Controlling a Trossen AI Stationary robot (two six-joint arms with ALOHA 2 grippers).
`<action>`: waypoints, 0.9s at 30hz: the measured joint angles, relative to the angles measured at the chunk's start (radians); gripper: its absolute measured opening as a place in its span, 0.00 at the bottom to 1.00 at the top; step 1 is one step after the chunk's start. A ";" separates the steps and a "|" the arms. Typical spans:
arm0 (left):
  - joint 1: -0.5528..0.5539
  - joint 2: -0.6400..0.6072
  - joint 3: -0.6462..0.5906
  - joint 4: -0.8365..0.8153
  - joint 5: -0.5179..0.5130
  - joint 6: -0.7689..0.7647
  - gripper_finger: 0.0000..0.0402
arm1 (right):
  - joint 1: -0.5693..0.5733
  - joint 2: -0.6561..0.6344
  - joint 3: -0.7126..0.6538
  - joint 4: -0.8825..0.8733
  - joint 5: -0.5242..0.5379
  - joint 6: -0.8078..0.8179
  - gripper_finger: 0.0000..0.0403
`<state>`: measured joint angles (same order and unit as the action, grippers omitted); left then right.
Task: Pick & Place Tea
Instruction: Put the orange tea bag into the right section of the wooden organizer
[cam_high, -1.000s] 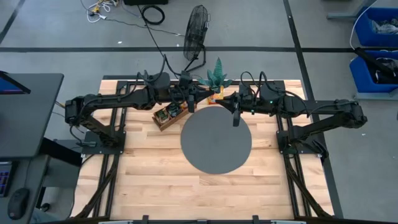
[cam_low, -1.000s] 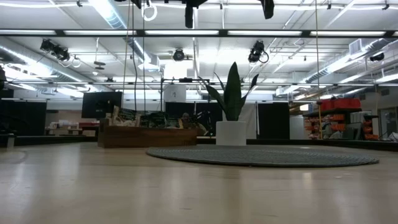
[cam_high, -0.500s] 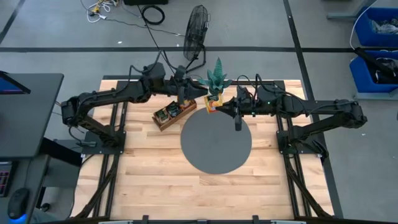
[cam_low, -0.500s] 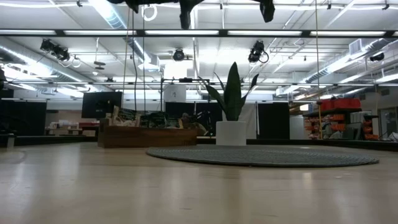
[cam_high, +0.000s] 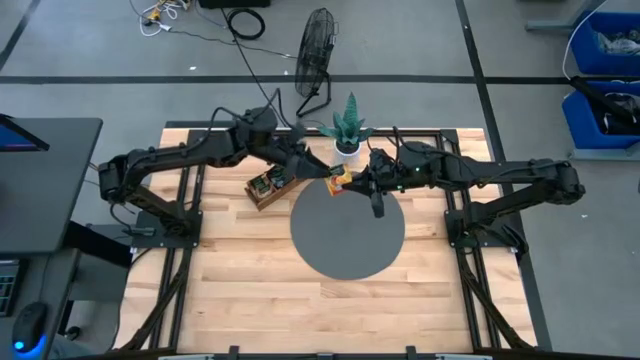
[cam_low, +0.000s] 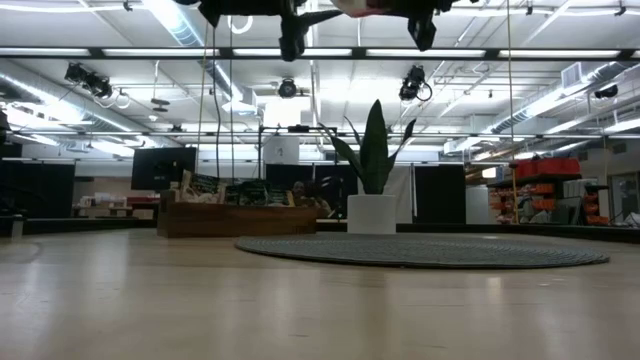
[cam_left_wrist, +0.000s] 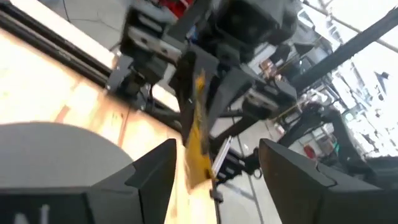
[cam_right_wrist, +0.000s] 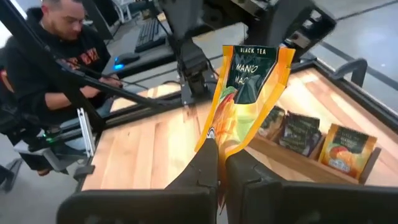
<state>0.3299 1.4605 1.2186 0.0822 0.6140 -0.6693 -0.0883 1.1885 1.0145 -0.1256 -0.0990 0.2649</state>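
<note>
Held sachet: 1 orange-yellow tea sachet (cam_right_wrist: 249, 102) is hanging in the air between the 2 grippers, above the 12 o'clock edge of the round grey mat (cam_high: 347, 228); in the high view it is showing as a small orange patch (cam_high: 340, 179).
Writing: the dark band across its upper edge is reading "BLACK TEA", and below that "MANGO" in part; the smaller print is not readable.
Orientation: in the right wrist view it is standing upright, long axis vertical, printed face turned toward that camera, lower edge down in the fingers.
Right gripper: the right gripper (cam_right_wrist: 221, 163) is pinching the sachet's lower edge, its 2 fingers pressed fully together on it.
Left gripper: the left gripper (cam_left_wrist: 214, 174) is standing spread wide, the sachet (cam_left_wrist: 198, 130) showing edge-on in the gap between its fingers; whether either finger is touching it cannot be told.
Other sachets: 3 more are standing upright in the wooden tray (cam_right_wrist: 292, 160), 2 dark ones (cam_right_wrist: 300, 132) and 1 orange one (cam_right_wrist: 349, 148); their print is too small to read.
Tray position: the tray (cam_high: 272, 186) is lying on the wooden table (cam_high: 250, 290) at about 10 o'clock from the mat, long axis diagonal.
Potted plant: a plant in a white pot (cam_high: 347, 135) is standing at 12 o'clock from the mat, near the table's far edge.
Background: a person in a dark top (cam_right_wrist: 59, 59) is sitting beyond the table.
</note>
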 joint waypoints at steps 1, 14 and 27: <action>-0.005 0.000 0.000 -0.012 -0.005 0.008 0.57 | 0.000 0.002 0.000 -0.002 0.000 0.000 0.00; -0.013 0.003 0.000 -0.035 -0.070 0.062 0.34 | 0.000 0.005 0.000 0.002 -0.033 0.015 0.00; -0.053 0.026 0.000 -0.030 -0.143 0.210 0.03 | 0.000 0.005 0.000 0.001 -0.020 0.024 0.00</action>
<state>0.2768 1.4864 1.2182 0.0526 0.4713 -0.4591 -0.0883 1.1938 1.0145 -0.1249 -0.1192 0.2890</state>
